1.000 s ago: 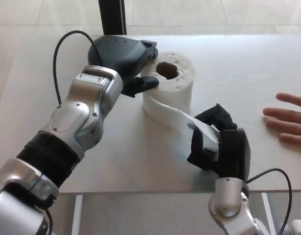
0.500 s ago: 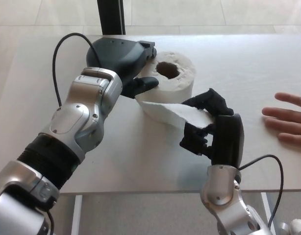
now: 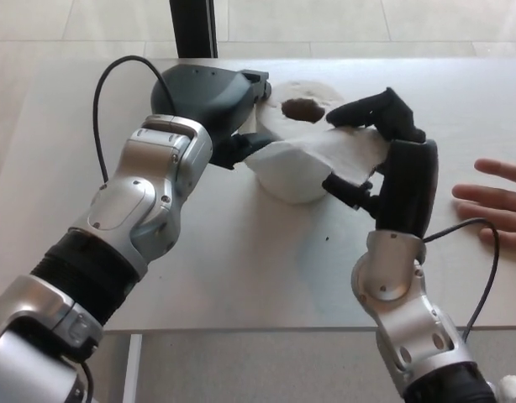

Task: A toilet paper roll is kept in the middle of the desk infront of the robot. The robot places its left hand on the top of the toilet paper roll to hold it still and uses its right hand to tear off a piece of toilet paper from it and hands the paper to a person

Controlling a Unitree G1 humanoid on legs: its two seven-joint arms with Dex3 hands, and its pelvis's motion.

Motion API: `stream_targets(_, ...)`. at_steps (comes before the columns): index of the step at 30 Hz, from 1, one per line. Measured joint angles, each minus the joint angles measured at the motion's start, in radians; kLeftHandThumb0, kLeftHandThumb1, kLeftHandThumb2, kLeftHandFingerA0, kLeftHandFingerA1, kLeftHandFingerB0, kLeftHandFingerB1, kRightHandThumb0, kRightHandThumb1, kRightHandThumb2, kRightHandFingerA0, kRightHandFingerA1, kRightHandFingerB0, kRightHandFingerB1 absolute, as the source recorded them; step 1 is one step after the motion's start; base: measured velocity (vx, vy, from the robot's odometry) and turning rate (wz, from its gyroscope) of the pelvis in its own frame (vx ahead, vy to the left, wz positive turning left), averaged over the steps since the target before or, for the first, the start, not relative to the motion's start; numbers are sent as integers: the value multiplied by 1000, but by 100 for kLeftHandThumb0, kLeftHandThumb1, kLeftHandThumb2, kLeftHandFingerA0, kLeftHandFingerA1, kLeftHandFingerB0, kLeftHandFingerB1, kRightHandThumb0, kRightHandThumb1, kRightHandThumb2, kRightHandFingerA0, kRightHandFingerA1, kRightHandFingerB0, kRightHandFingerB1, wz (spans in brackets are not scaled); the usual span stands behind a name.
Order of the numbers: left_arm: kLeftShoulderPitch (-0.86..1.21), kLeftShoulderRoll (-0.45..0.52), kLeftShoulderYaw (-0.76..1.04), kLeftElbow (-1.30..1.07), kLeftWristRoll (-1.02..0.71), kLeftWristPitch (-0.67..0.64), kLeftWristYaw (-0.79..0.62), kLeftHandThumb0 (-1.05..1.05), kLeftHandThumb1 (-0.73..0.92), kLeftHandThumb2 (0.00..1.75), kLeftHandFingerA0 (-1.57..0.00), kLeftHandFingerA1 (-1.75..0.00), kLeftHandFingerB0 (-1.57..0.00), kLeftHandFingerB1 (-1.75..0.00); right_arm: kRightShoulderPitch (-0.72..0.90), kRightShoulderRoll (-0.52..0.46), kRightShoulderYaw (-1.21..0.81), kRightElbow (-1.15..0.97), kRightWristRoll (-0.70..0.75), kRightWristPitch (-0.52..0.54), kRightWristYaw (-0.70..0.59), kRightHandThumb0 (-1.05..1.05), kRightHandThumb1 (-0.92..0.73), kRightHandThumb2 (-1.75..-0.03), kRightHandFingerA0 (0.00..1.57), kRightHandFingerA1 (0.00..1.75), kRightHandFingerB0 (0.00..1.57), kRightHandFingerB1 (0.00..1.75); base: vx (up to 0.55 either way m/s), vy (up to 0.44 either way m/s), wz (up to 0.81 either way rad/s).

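Note:
The white toilet paper roll [image 3: 292, 172] stands upright in the middle of the desk [image 3: 241, 269], its hole facing up. My left hand [image 3: 212, 99] presses against the roll's left side and top edge, one finger [image 3: 241, 149] against its wall. My right hand [image 3: 382, 155] is raised in front and to the right of the roll, shut on the loose sheet of paper [image 3: 321, 151]. The sheet stretches from the roll up into the fingers and hides part of the roll's front. It still looks joined to the roll.
A person's open hand [image 3: 497, 206] lies flat on the desk at the right edge. A black post [image 3: 191, 25] stands behind the desk. Black cables loop off both of my forearms. The desk's front edge runs near my right elbow.
My right hand has risen from low on the desk and moved away from me, drawing the paper strip up across the roll's front. The left hand and the person's hand stay put.

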State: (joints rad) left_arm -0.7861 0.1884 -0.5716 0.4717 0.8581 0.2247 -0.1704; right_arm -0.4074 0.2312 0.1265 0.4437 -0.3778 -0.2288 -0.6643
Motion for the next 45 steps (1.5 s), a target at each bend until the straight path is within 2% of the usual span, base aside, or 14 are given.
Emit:
stream_targets(2, 5, 1, -3, -2, 0, 0, -1, -73, 92, 74, -60, -66, -42, -43, -5, 20, -32, -29, 24, 1, 1, -11, -67, -131, 125, 129, 122, 127, 0, 0, 0)
stream_targets(7, 29, 2, -10, -2, -1, 0, -16, -75, 92, 73, -78, -93, -42, -41, -6, 22, -84, -89, 81, 2, 8, -13, -62, -130, 125, 129, 125, 128, 0, 0, 0)
stream_targets(8, 31, 1, -12, -2, -1, 1, -18, -74, 92, 70, -78, -98, -44, -40, -7, 22, -91, -105, 92, 6, 11, -25, -34, -156, 115, 175, 93, 168, 0, 0, 0)
stream_targets(9, 33, 0, -15, -2, -1, 1, -19, -73, 92, 71, -81, -101, -43, -40, -8, 23, -99, -126, 107, 12, 12, -14, -64, -130, 126, 129, 126, 128, 0, 0, 0)
stream_targets(10, 35, -1, -17, -1, -1, 1, -20, -73, 92, 72, -82, -119, -43, -39, -9, 23, -103, -142, 116, 17, 14, -25, -39, -145, 116, 175, 93, 167, 0, 0, 0)
stream_targets(12, 38, -4, -19, 3, -1, 1, -20, -73, 92, 71, -81, -121, -42, -38, -10, 23, -106, -172, 137, 32, 18, -25, -40, -143, 117, 175, 94, 166, 0, 0, 0)
stream_targets(28, 40, -4, -33, 10, 0, -20, -13, -72, 92, 68, -69, -92, -44, -43, -10, 23, -74, -228, 206, 87, 32, -19, -31, -154, 114, 175, 94, 164, 0, 0, 0)
stream_targets(29, 40, -2, -33, 9, 0, -22, -13, -71, 74, 110, -63, -80, -38, -55, -10, 23, -73, -230, 209, 90, 33, -22, -36, -157, 117, 175, 98, 157, 0, 0, 0)
stream_targets(30, 40, 0, -34, 8, 1, -22, -13, -76, 92, 70, -63, -79, -46, -42, -9, 23, -71, -233, 212, 93, 33, -10, -61, -130, 132, 131, 129, 129, 0, 0, 0)
stream_targets(31, 36, 8, -35, 5, 4, -22, -14, -73, 92, 74, -65, -76, -39, -42, -7, 23, -68, -238, 214, 95, 34, -23, -32, -158, 117, 170, 99, 156, 0, 0, 0)
stream_targets(36, -71, 55, -11, 3, 4, -25, -23, -72, 92, 73, -67, -72, -45, -45, 19, 25, -62, -254, 230, 96, 46, -19, -31, -159, 119, 169, 103, 157, 0, 0, 0)
stream_targets(39, -156, 76, 11, 5, 2, -41, -19, -74, 91, 73, -92, -152, -45, -49, 26, 26, -62, -254, 241, 95, 55, -23, -25, -158, 117, 168, 104, 155, 0, 0, 0)
stream_targets(42, -243, 82, 16, 29, 2, -65, -13, -66, 91, 67, -55, -60, -40, -46, 27, 26, -63, -255, 252, 95, 62, -27, -25, -158, 116, 169, 105, 155, 0, 0, 0)
stream_targets(45, -308, 92, 16, 42, 2, -87, -16, -62, 88, 66, -76, -69, -46, -48, 31, 26, -65, -254, 262, 93, 67, -27, -25, -158, 116, 168, 104, 156, 0, 0, 0)
